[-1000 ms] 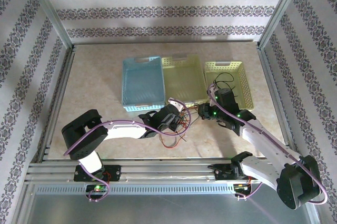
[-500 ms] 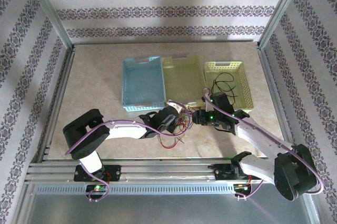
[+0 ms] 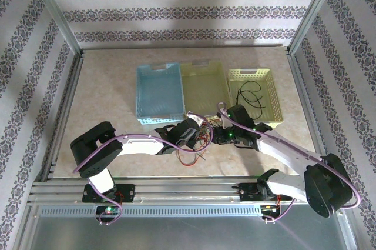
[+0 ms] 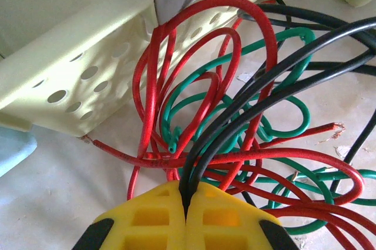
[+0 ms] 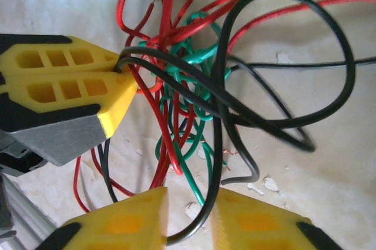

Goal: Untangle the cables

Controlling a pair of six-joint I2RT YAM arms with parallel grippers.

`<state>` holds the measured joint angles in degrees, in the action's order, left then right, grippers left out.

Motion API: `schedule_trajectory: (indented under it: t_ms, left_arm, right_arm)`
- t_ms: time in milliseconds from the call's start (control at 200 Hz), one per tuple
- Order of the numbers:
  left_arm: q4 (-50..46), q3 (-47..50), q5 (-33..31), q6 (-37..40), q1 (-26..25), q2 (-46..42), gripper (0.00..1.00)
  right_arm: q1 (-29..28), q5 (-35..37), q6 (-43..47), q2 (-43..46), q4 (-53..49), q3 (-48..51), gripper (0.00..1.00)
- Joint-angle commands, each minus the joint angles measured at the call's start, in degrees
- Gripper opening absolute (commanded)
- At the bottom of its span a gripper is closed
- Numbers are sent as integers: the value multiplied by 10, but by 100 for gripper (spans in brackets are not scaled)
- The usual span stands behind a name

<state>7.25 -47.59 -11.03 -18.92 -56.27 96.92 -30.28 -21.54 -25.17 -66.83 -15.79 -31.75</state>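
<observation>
The cables, a knot of thin red, green and black wires, lie on the table in front of the baskets. My left gripper is shut on two black strands that rise out of the red and green loops. My right gripper sits at the knot's right side. Its jaws stand apart, with a black wire and a green one running loose through the gap. The left gripper's fingers appear at the left of the right wrist view. Another black wire lies in the right basket.
Three baskets stand in a row behind the knot: blue, pale green and yellow. The pale green basket's holed wall is right beside the wires. Metal frame posts border the table at the sides.
My right arm has swung left from the yellow basket's front corner to the knot, ending beside the left gripper. The left arm has stayed put, still gripping the black strands.
</observation>
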Motion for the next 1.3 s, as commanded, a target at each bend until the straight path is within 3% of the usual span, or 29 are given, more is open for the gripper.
schedule_trajectory:
  t_ms: [0, 25, 170, 330, 470, 955, 1294]
  left_arm:
    - [-17, -1, -9, -5, -2, 7, 0]
    - [-17, -1, -10, -5, -2, 7, 0]
    - [-16, 3, -15, -7, -2, 9, 0]
    - [-16, 7, -14, -4, -2, 14, 10]
    - [-17, 8, -16, -4, -1, 25, 12]
    - [-17, 23, -23, -9, -2, 31, 11]
    - [-17, 26, -21, -9, -2, 30, 11]
  right_arm:
    - [-6, 12, 12, -12, 10, -16, 5]
    - [-6, 25, 11, -9, 8, -16, 0]
    - [-5, 160, -12, 92, -7, -11, 0]
    - [14, 310, -18, 245, -34, -24, 0]
    - [59, 378, -15, 313, -54, -56, 0]
    - [226, 329, 19, 291, -3, -191, 0]
    - [278, 276, 50, 205, 49, -290, 0]
